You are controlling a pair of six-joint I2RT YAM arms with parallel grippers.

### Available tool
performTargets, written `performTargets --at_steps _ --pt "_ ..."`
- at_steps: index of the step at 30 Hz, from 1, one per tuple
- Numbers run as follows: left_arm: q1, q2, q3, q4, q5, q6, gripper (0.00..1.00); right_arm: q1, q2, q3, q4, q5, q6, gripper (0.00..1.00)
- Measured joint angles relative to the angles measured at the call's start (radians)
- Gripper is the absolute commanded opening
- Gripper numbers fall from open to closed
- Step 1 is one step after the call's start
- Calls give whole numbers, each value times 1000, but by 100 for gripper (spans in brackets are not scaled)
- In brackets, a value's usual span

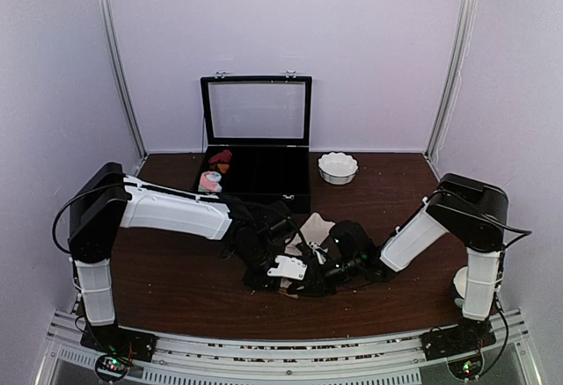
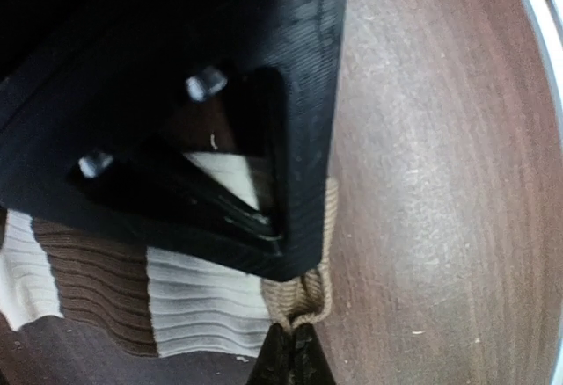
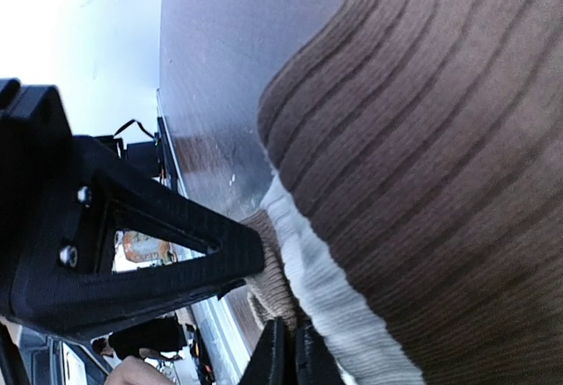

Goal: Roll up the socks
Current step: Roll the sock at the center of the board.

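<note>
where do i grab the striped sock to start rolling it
Grip the tan end of the striped sock, coming in low along the table from that end. It is the narrow, bunched tip of a sock lying flat, so it gives an edge to pinch; the wide ribbed bands do not. The left end effector is shut on it.

We see an open black case (image 1: 264,199) far centre on the table (image 1: 176,288), a red-orange sock bundle (image 1: 221,158) inside, and a white bowl (image 1: 338,167) just right.
</note>
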Motion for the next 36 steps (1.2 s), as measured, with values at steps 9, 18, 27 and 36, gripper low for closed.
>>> performTargets --at_steps 9,18,27,36 --pt "100 59 76 -77 174 -40 0 11 -43 -40 21 26 -51 30" --pt "154 167 190 -193 330 -84 0 65 -229 -149 -115 195 -227 38" --pt "170 218 234 -323 427 -92 0 309 -426 -161 -408 704 -492 44" --pt "213 263 296 -365 506 -113 0 622 -466 -53 -692 1386 -601 100"
